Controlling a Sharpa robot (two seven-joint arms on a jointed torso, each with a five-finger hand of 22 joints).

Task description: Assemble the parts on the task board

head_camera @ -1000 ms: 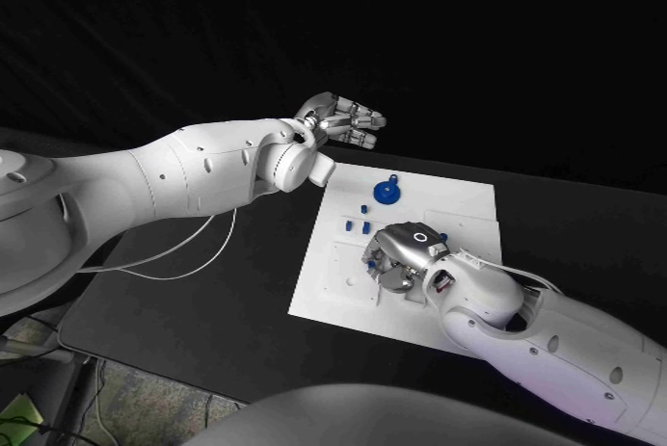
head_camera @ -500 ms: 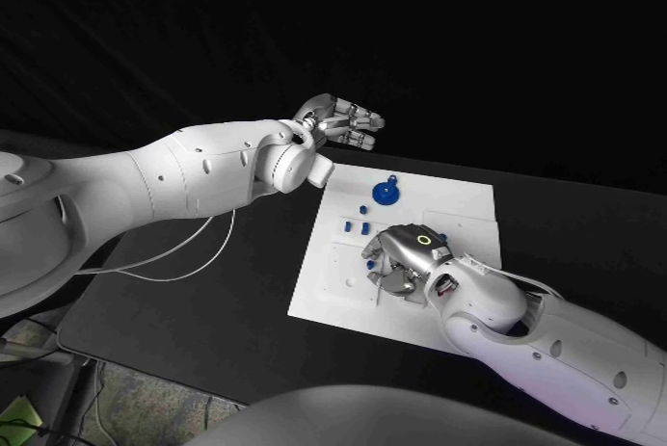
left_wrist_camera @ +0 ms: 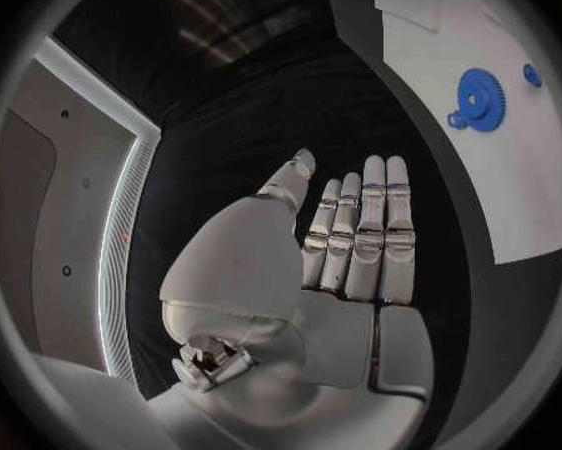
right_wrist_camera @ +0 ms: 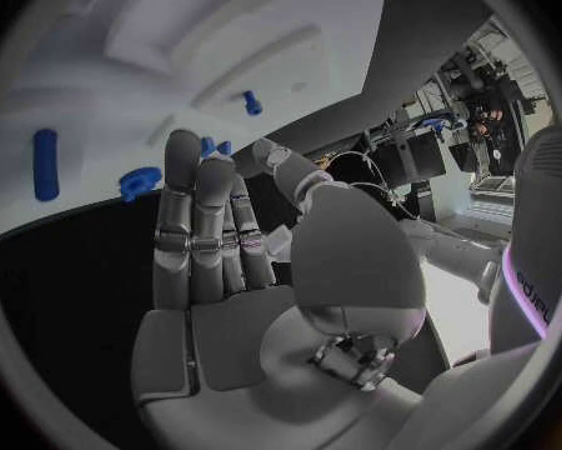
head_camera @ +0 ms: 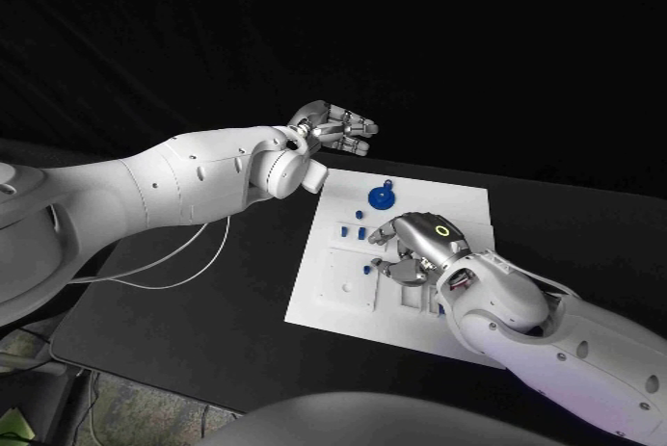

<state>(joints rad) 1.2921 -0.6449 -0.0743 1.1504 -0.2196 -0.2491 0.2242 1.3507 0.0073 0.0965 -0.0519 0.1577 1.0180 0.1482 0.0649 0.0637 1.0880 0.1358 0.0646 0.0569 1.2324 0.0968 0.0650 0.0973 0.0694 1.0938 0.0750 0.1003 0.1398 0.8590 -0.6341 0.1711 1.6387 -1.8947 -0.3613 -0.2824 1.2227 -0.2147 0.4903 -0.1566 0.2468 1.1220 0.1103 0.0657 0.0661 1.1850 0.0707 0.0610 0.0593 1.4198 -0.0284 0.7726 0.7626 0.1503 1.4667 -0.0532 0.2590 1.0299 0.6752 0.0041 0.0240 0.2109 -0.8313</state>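
The white task board (head_camera: 333,290) lies flat in the middle of the black table (head_camera: 181,321), with shallow rectangular recesses, a blue gear (head_camera: 384,193) near its far edge and small blue pegs (head_camera: 358,232) just below that. My right hand (head_camera: 414,249) hovers over the board's centre, fingers bent, pressed together and empty. My left hand (head_camera: 333,126) is raised beyond the far edge, flat and empty.

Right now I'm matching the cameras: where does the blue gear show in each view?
Head view: blue gear at the task board's far end, beyond the right hand.
Left wrist view: gear on the board, past the left hand.
Right wrist view: cannot tell.
Shared landmark: the white board.
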